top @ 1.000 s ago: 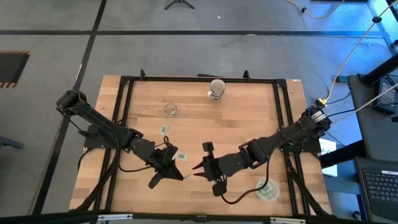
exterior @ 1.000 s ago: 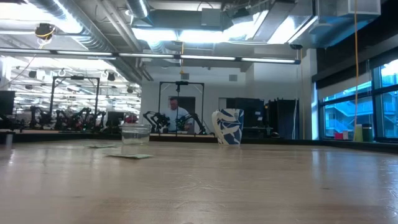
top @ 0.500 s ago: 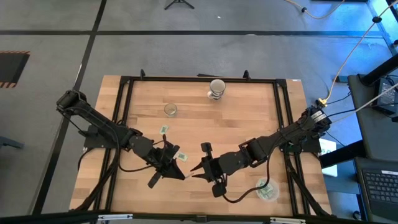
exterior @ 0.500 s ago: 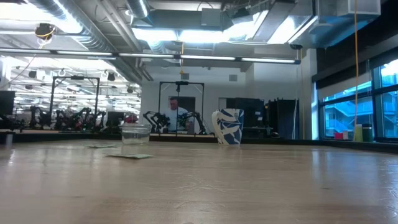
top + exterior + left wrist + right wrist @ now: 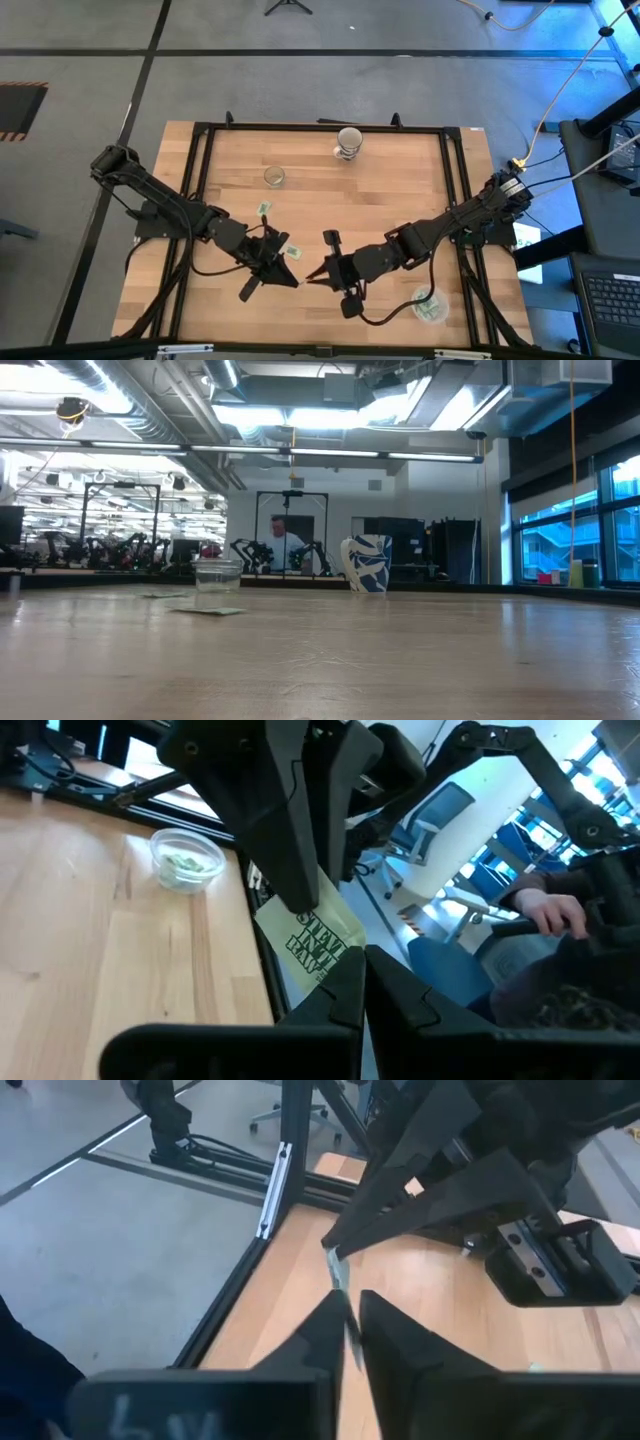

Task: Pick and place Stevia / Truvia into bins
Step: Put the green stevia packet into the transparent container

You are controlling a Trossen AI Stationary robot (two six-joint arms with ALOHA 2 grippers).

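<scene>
One white Stevia sachet with green print (image 5: 312, 942) is lifted above the table's near middle (image 5: 300, 283), between the two grippers. My left gripper (image 5: 290, 280) comes at it from the table's left and my right gripper (image 5: 312, 279) from the right; the left is shut on it and the right is still closing. Two more sachets lie flat on the wood (image 5: 263, 208) (image 5: 291, 250). The clear round bin (image 5: 430, 307) stands on the table near its near right corner, with several sachets inside; it also shows in the left wrist view (image 5: 188, 860). My left gripper pinches the sachet's lower corner (image 5: 338, 978) between its two fingers, coming about level from the table's left. The sachet is lifted clear of the table. My right gripper is closing on the opposite end of the sachet (image 5: 300, 912) between its fingertips (image 5: 290, 880), slanting in from the table's right. In its own wrist view the sachet shows edge-on (image 5: 338, 1275), running into the gap between its fingers.
A small glass jar (image 5: 273, 176) and a blue-patterned paper cup (image 5: 348, 143) stand toward the table's far edge. A black frame rail (image 5: 455, 180) runs along the table's sides. In the low view a person (image 5: 280, 545) sits far behind the table.
The right gripper has closed slightly further. The sachet stays lifted between the two.
</scene>
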